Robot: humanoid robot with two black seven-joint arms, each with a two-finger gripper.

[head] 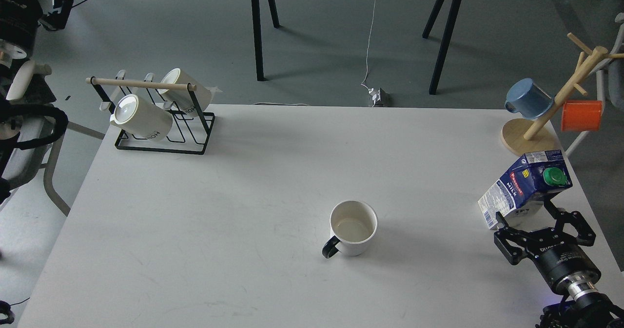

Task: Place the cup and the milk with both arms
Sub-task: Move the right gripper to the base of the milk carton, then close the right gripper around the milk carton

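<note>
Standing or lying on the surface (243,196):

- One white cup (353,228) with a black handle.
- One milk carton (524,186) with a green cap.
- Two white lettered mugs, a nearer one (141,117) and a farther one (181,89), sitting in one black wire rack (195,143).
- One wooden mug tree (555,108) holding two mugs: one blue mug (527,97) and one orange mug (581,115).

Mugs and cups are totalling five. Robot hands showing: one right hand (536,221) and, partly, one left hand.

White cup (353,227) upright mid-table; milk (526,186) carton right.
</note>
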